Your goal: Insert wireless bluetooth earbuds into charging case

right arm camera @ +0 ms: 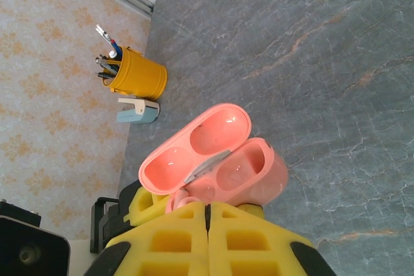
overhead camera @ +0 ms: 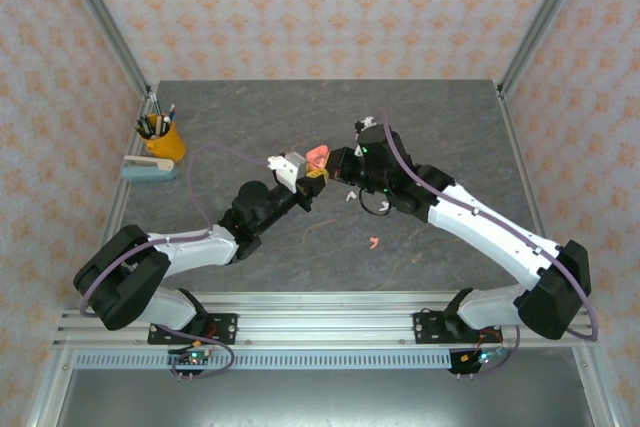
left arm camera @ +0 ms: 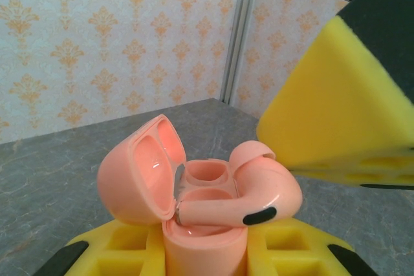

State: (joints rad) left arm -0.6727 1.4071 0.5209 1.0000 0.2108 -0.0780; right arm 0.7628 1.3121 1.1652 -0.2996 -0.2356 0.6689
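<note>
Above mid-table both arms meet, and my worry is the earbud (left arm camera: 249,192). It lies sideways across the open case (left arm camera: 136,179), stem toward the hinge rather than down a socket. Pushing now would likely jam it on the rim or flick it onto the table (right arm camera: 310,43), and letting go could let it roll off. The left gripper (left arm camera: 207,253) is clamped on the case's body, lid up. The right gripper (right arm camera: 207,214) is closed, with the earbud's head seemingly pinched at its tips and resting on the case's top.
</note>
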